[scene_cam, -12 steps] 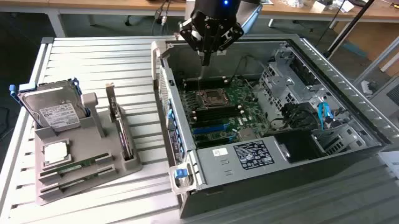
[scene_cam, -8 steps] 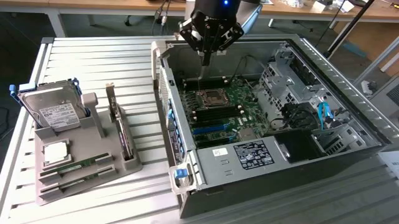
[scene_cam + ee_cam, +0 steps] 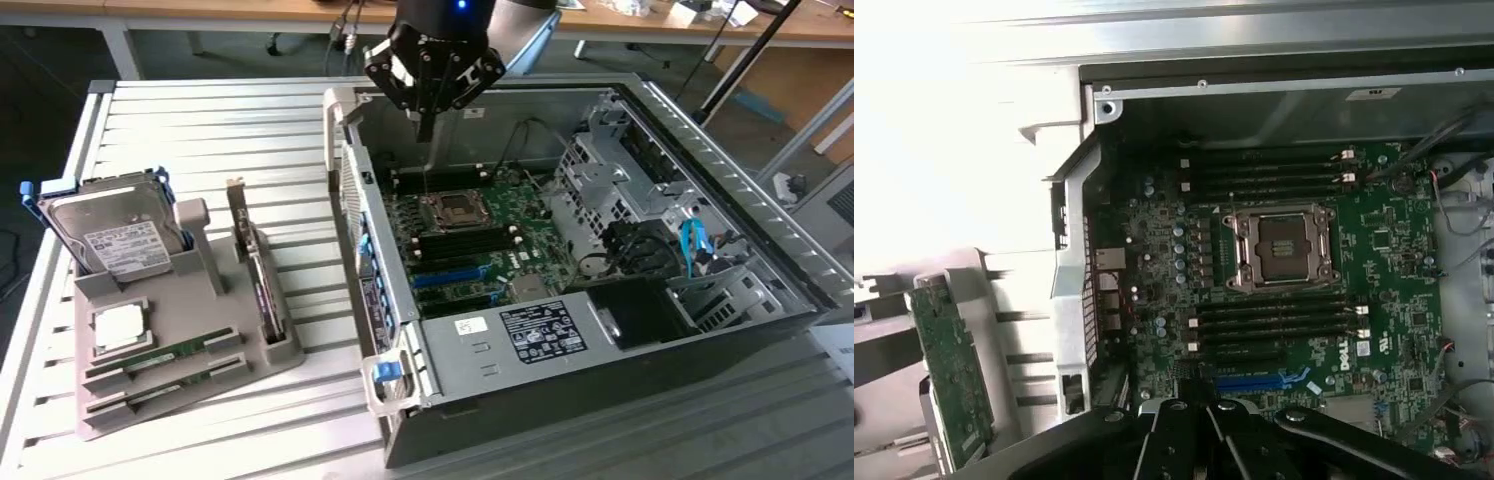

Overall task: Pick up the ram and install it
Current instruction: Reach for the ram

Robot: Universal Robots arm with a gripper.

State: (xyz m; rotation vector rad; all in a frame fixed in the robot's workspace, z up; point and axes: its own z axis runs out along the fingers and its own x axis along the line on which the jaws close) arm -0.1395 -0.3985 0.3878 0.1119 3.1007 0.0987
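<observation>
Two green sticks, the ram and its twin, lay slotted in the grey holder beside the open computer case, while the gripper, fingers pinched together and empty, hung above the motherboard.

A lab or workshop: open computer case on slatted bench; desks behind.

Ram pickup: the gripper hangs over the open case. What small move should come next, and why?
Probably carry the gripper sideways toward the grey tray on the exterior view's left. It is shut with nothing visible in it, above the computer case, while the ram and its twin lie in the tray, and the motherboard's memory slots look empty.
</observation>
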